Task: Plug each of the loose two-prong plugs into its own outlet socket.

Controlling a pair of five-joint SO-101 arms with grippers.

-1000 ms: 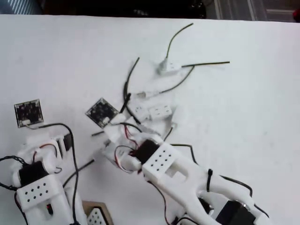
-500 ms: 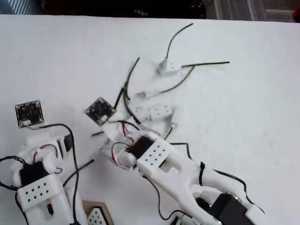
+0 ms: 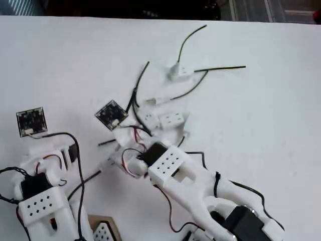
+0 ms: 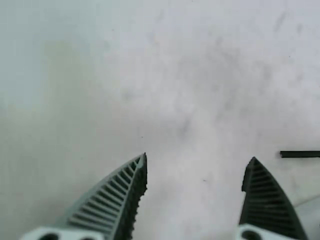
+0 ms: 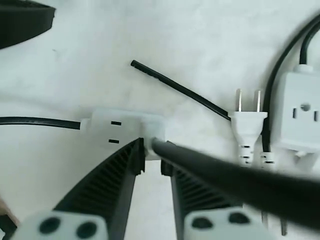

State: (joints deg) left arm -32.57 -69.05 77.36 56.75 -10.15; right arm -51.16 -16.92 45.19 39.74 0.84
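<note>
while the left gripper [image 4: 198, 158] is gaping empty, the right gripper [image 5: 151, 154] is pinching a plug [image 5: 153, 128] touching a socket [image 5: 112, 131].

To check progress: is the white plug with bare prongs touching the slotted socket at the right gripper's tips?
Apart. The right wrist view shows bare table between the plug and the socket.

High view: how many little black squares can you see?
2. One square sits near the left edge. The other square is near the middle, beside the cords. More could be hidden under the arms.
</note>
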